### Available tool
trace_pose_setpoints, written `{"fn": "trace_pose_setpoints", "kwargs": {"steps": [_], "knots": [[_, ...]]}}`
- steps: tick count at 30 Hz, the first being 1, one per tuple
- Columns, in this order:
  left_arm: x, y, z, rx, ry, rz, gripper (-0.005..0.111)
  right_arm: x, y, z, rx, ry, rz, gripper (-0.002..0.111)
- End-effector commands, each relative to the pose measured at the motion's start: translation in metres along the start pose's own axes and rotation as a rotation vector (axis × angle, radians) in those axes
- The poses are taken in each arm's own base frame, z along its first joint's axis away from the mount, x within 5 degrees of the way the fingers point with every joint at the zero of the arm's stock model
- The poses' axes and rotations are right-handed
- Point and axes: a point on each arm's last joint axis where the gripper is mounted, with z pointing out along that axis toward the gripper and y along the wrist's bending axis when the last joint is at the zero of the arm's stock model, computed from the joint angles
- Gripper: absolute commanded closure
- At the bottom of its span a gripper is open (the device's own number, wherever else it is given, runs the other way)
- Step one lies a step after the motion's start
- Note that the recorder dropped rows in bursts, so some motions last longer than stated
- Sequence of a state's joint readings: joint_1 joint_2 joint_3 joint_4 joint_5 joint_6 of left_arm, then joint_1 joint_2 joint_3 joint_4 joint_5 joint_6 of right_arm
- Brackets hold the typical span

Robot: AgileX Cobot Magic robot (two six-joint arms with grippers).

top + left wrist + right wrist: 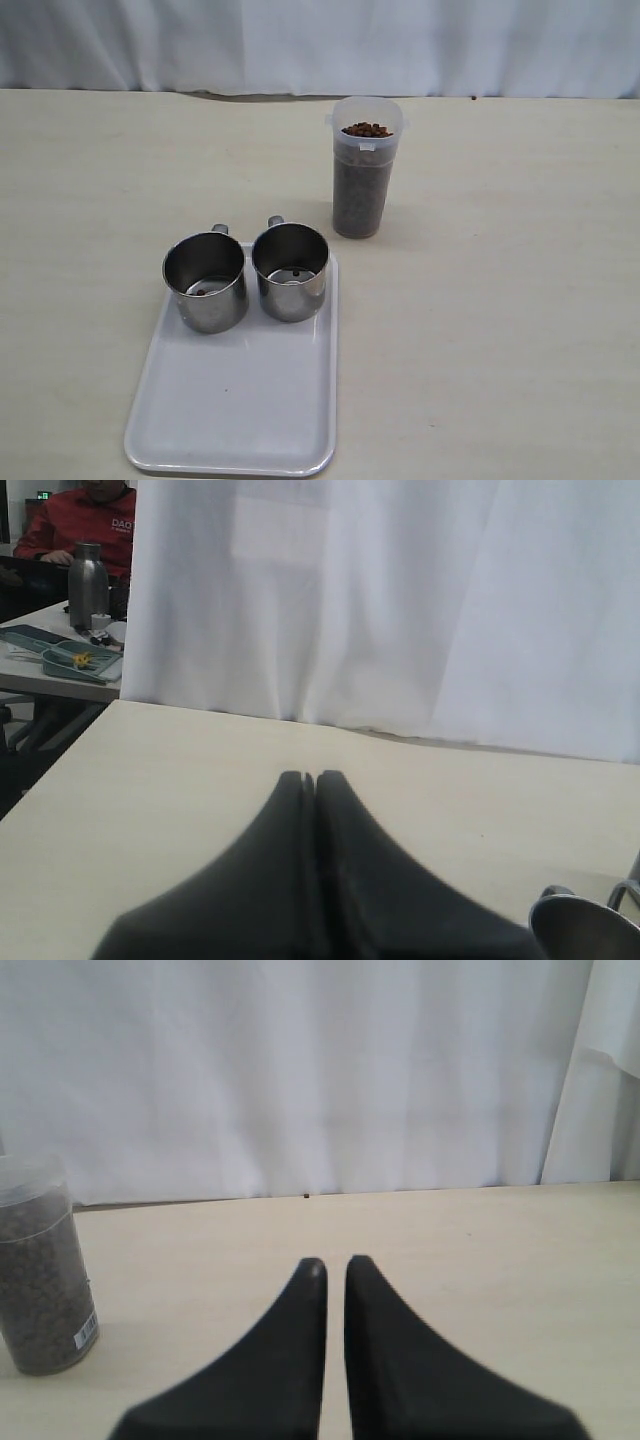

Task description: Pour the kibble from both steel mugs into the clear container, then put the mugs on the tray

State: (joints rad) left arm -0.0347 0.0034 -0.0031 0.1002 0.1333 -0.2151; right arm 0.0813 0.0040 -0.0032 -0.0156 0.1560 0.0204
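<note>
Right gripper (pixel 335 1265), closed, hovers near clear container (pixel 40 1280) bearing barcode sticker (pixel 86 1335).

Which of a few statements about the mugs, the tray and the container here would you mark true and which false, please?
1. In the exterior view, the left mug and the right mug stand upright on the tray. True.
2. The clear container lies on the tray. False: it stands upright on the table, beyond the tray.
3. The clear container is empty. False: kibble fills it nearly to the rim.
4. The right tool is shut on nothing. True.
5. The left tool grips a mug. False: it is shut, holding nothing.
</note>
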Motion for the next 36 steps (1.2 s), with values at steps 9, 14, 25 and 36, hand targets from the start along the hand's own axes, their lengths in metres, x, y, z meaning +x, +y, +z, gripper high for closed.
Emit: {"fn": "trace_pose_setpoints", "kwargs": {"steps": [9, 14, 25, 36], "knots": [[0.0005, -0.0001, -0.0001, 0.002, -0.004, -0.014, 0.107, 0.0011, -0.0004, -0.0001, 0.007, 0.002, 0.007, 0.103], [0.0005, -0.0001, -0.0001, 0.002, -0.004, 0.000, 0.107, 0.0011, -0.0004, -0.0001, 0.007, 0.002, 0.007, 0.103], [0.0018, 0.0014, -0.0001, -0.014, 0.011, 0.174, 0.107, 0.0011, -0.0004, -0.0001, 0.007, 0.002, 0.007, 0.103], [0.0020, 0.0017, -0.0001, -0.016, 0.014, 0.182, 0.107, 0.0011, -0.0004, -0.0001, 0.007, 0.002, 0.007, 0.103]]}}
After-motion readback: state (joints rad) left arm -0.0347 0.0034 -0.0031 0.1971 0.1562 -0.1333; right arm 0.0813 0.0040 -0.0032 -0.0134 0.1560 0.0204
